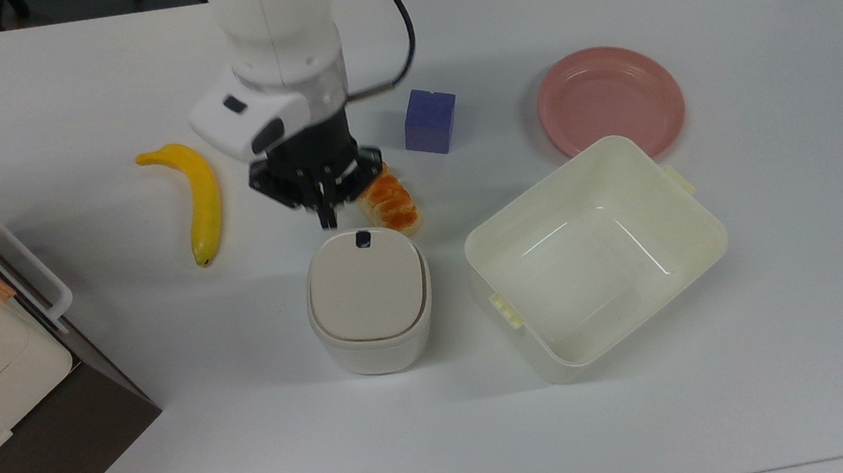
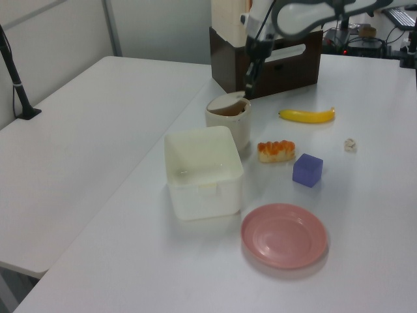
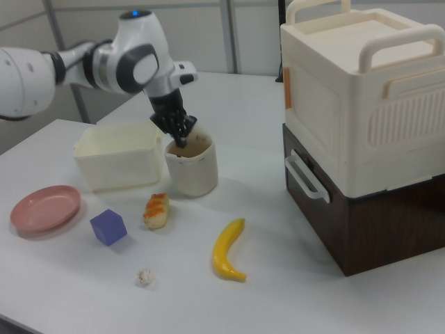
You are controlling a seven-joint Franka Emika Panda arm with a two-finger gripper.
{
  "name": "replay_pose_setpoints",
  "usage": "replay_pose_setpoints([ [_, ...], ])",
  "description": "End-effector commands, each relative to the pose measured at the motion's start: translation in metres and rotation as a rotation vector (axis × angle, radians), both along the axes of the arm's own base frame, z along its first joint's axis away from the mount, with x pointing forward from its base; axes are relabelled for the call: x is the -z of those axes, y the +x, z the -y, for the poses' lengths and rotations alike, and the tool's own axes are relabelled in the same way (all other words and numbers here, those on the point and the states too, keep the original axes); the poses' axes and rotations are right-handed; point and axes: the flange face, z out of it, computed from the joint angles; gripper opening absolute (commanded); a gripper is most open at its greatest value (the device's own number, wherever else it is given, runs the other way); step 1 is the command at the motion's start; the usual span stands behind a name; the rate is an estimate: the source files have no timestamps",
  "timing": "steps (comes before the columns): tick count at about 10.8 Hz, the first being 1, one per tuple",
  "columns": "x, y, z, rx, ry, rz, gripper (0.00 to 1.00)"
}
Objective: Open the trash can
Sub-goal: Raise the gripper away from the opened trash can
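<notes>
The trash can [image 1: 369, 302] sits mid-table, between banana [image 1: 199, 198] and cream tub [image 1: 596, 252], its lid [image 2: 228, 102] tilted up at one edge. Gripper [image 1: 326, 217], fingers together, hovers just above the black button [image 1: 363, 239]. Opening looks underway; next call: back clear.

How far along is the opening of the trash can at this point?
Mostly done, it seems. In the left view the trash can has its lid tilted up, with a dark gap under its raised edge; the right view also shows the can's mouth. In the top view the end effector is off the can, just beyond the black button. Left: I cannot tell whether the lid will swing fully upright.
</notes>
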Motion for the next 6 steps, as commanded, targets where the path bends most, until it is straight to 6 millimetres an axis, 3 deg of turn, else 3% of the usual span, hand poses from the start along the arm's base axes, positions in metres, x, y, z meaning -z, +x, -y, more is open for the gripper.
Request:
replay_pose_setpoints([
  [1, -0.05, -0.053, 0.017, -0.036, 0.01, -0.146, 1.0],
  [2, -0.063, -0.062, 0.021, -0.028, 0.012, -0.155, 1.0],
  [6, -0.064, -0.069, 0.032, 0.034, 0.023, -0.196, 1.0],
])
